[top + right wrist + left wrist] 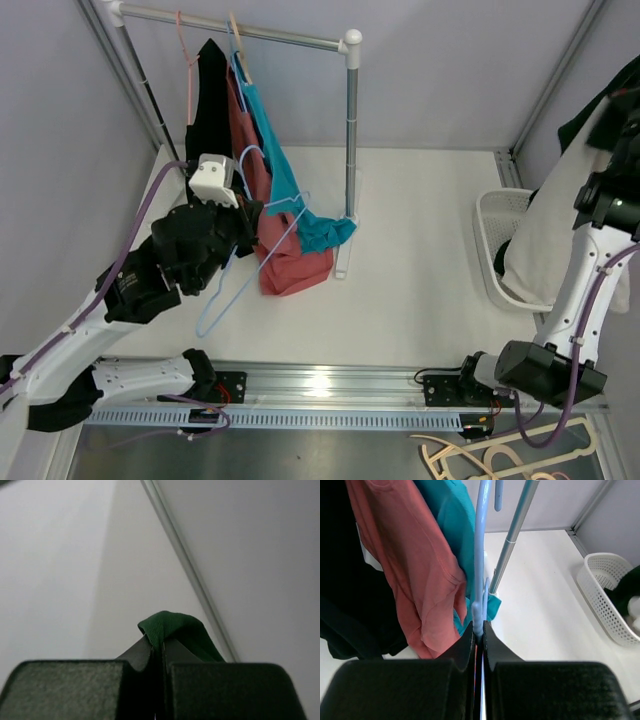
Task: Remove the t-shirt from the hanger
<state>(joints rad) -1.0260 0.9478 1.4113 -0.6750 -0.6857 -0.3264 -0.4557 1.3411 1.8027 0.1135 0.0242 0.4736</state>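
My left gripper point(250, 215) is shut on a light blue hanger point(238, 275) beside the clothes rack; the left wrist view shows the jaws pinched on the hanger's bar point(481, 555). The hanger is bare and tilts down toward the table. My right gripper point(162, 647) is shut on a fold of a dark green t-shirt point(177, 630). It holds the shirt point(598, 100) high at the far right, above the white basket point(492, 212). The right fingers are outside the top view.
A black point(210, 100), a salmon point(290, 260) and a teal point(285, 180) shirt hang on the rack, whose post point(351, 120) stands beside them. White cloth point(540, 240) drapes over the basket. Wooden hangers point(480, 460) lie in front of the arm bases.
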